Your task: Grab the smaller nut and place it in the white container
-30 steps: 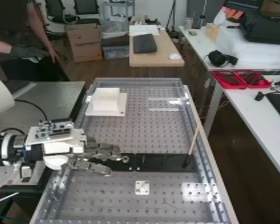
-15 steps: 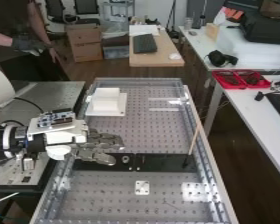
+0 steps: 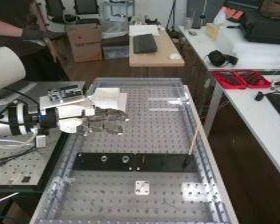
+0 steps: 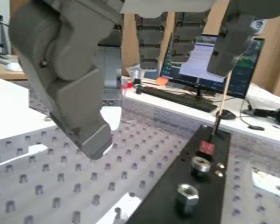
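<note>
In the high view the hand (image 3: pixel 105 121) is raised off the bar, over the near side of the white container (image 3: pixel 109 93) and its base, covering part of them. In the wrist view the hand (image 4: pixel 74 85) has its thumb side curled, holding nothing. The container's white surface (image 4: pixel 11 110) lies close by. On the black bar (image 3: pixel 164 162) stand the larger nut (image 3: pixel 104 158) and the bearing (image 3: pixel 125 159); both also appear in the wrist view, larger nut (image 4: pixel 187 196) and bearing (image 4: pixel 200 165).
A thin rod (image 3: pixel 194 142) leans up from the bar's right end. A small white plate (image 3: pixel 142 188) lies on the perforated bench below the bar. Raised metal rails (image 3: pixel 210 150) edge the bench. A side table with red trays (image 3: pixel 240 79) stands at the right.
The hand has risen from the bar and moved up the bench to the white container, uncovering the larger nut and the bearing. The thumb side stays bent.
</note>
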{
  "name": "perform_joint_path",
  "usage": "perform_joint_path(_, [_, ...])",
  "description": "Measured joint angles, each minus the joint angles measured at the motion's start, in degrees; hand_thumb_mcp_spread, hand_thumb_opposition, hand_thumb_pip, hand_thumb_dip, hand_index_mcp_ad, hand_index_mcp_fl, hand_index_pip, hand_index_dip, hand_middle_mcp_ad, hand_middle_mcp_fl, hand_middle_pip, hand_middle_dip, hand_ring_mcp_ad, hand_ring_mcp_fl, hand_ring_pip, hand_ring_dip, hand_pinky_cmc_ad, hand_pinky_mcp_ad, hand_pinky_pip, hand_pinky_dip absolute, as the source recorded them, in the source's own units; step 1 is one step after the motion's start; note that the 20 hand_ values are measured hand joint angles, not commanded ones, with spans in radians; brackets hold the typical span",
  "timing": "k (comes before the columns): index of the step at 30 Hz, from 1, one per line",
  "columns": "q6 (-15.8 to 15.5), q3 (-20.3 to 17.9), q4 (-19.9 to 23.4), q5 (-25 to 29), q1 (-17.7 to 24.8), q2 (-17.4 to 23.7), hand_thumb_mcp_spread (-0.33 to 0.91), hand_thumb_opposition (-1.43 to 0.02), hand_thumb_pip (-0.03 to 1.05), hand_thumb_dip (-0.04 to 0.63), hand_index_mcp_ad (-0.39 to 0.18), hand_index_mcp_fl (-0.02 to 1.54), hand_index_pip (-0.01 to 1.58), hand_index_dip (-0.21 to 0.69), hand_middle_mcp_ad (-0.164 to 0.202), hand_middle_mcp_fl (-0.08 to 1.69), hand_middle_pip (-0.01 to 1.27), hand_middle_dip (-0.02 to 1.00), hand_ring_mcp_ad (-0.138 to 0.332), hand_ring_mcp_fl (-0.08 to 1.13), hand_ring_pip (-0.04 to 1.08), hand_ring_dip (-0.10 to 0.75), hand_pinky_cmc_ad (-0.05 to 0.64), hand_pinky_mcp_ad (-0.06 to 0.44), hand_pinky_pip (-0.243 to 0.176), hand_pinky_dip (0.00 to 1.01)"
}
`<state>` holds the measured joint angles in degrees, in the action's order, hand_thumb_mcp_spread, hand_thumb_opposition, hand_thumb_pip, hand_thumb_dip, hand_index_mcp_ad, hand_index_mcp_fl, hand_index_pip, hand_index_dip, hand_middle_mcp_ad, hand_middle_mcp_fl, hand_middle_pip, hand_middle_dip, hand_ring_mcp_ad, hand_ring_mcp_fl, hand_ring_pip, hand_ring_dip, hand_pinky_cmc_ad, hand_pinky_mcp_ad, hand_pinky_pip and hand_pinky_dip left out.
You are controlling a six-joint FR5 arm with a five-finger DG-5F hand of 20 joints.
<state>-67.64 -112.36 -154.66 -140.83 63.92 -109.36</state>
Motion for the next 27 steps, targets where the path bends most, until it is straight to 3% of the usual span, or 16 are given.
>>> perform_joint_path(12, [1.60, 0.93, -2.29, -2.11, 8.92, 1.96, 0.46, -0.98, 0.68, 0.175, -0.173, 0.40, 1.54, 0.223, 0.059, 0.12, 0.14, 0.22, 0.113, 0.00, 0.10, 0.124, 0.316, 0.276, 0.021, 0.18])
perform_joint_path(27, [8.80, 0.12, 1.24, -0.56, 22.21, 1.59, 0.46, -0.98, 0.66, 0.173, -0.173, 0.43, 1.52, 0.223, 0.056, 0.11, 0.14, 0.22, 0.115, 0.00, 0.10, 0.124, 0.316, 0.278, 0.021, 0.18])
